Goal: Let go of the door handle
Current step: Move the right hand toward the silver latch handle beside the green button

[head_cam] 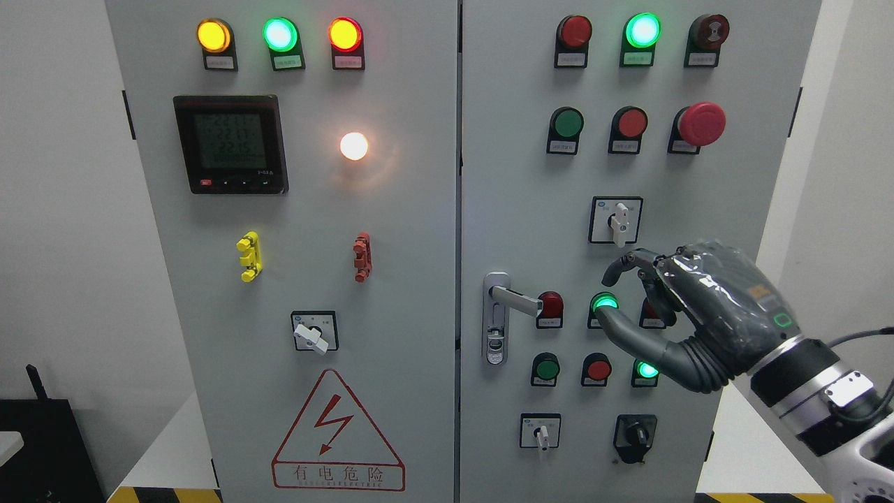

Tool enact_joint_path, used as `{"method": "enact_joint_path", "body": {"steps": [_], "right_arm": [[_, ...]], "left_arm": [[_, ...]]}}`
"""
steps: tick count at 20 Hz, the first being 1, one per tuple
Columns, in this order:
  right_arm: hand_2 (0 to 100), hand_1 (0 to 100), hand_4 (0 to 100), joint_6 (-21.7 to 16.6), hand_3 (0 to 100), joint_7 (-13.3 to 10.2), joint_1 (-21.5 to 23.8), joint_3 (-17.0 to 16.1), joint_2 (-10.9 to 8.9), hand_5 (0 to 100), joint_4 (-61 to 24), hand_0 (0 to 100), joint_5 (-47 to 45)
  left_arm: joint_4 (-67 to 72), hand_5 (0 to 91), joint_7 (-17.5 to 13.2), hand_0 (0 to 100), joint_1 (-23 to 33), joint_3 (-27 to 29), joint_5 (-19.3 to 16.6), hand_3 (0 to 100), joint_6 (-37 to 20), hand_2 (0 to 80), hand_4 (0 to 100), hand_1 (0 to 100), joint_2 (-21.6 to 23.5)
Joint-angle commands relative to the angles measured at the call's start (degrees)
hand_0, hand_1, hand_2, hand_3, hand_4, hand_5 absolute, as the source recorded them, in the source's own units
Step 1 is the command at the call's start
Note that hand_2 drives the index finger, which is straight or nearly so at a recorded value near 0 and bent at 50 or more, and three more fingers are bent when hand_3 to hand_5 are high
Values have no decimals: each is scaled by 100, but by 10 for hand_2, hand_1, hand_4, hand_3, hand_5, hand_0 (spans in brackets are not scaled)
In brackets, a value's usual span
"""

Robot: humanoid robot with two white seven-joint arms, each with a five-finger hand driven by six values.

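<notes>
A silver door handle (513, 300) sits on the left edge of the right cabinet door (517, 175), its lever turned out to the right from its chrome plate (495, 328). My right hand (614, 293) hovers to the right of the lever, clear of it by a small gap, in front of the green lit button (604, 302). Its dark fingers (628, 262) are loosely spread and hold nothing, the thumb pointing left. No left arm shows.
The grey cabinet carries lit indicator lamps, push buttons, a red emergency stop (700, 124), rotary switches (615, 220), a meter display (230, 144) and a high-voltage warning triangle (337, 433). A black box (42, 447) stands at the lower left.
</notes>
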Motion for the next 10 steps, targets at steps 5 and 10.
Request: {"method": "enact_joint_path", "body": {"steps": [5,10], "right_arm": [[432,120,1000,331,1000,-219,-420,929,549,1000,-9,368,20],[440,128,1000,506,1000,-228,-420,947,593,1000,-9,366,20]], "left_arm": [[53,0,-5,120,-18,9,-1,0,2,0,0,389,0],[53,0,-5,120,-18,9,-1,0,2,0,0,389,0]]}}
